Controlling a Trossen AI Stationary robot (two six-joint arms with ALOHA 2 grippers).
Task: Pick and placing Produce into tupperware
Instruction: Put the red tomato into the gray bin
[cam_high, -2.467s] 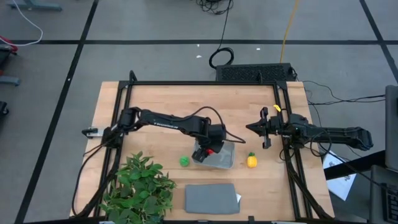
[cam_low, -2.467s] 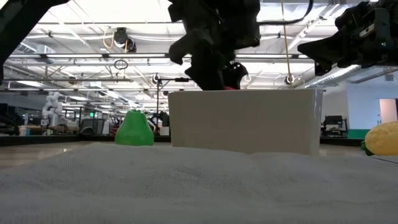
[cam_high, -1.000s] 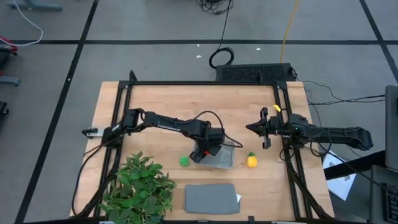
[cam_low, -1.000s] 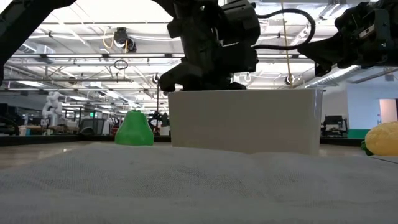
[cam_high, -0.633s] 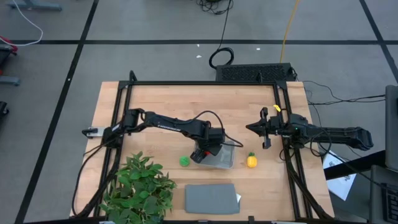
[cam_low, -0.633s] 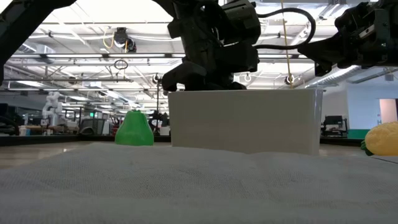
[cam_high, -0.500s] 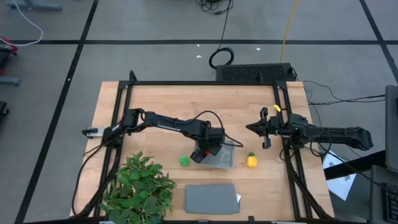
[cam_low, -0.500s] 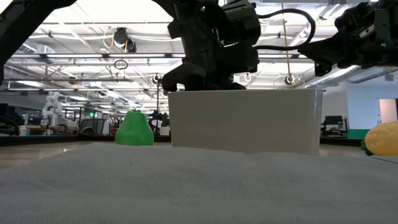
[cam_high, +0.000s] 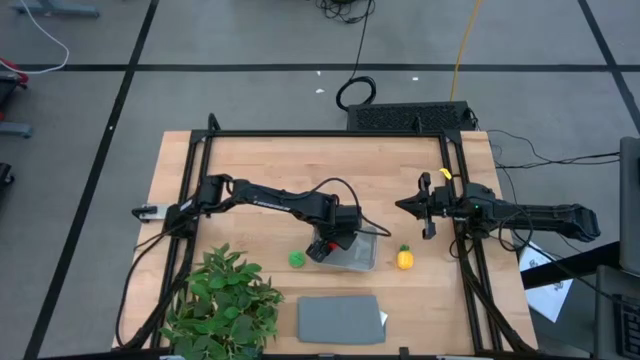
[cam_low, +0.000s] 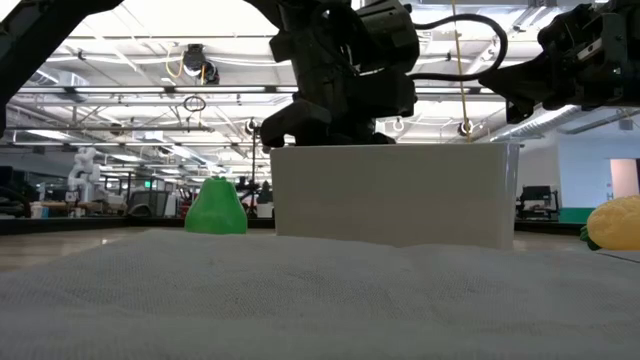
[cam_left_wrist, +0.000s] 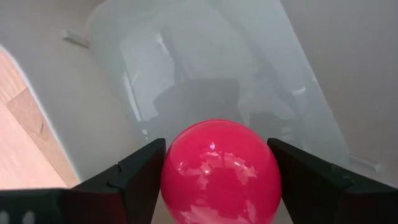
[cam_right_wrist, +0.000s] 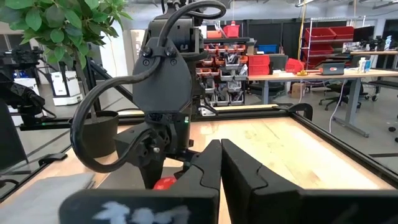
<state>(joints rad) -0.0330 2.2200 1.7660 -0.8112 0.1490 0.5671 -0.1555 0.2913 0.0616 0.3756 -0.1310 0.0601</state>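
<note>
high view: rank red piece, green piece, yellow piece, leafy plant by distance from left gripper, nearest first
1. red piece: between the left gripper fingers, inside the tupperware.
2. green piece: on the table just outside the tupperware, on the left arm's side.
3. yellow piece: past the tupperware, on the right arm's side.
4. leafy plant: front left corner.

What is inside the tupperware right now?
The left gripper reaches into the tupperware with the red produce piece between its fingers. The wrist view shows nothing else inside; the floor under the piece is hidden.
</note>
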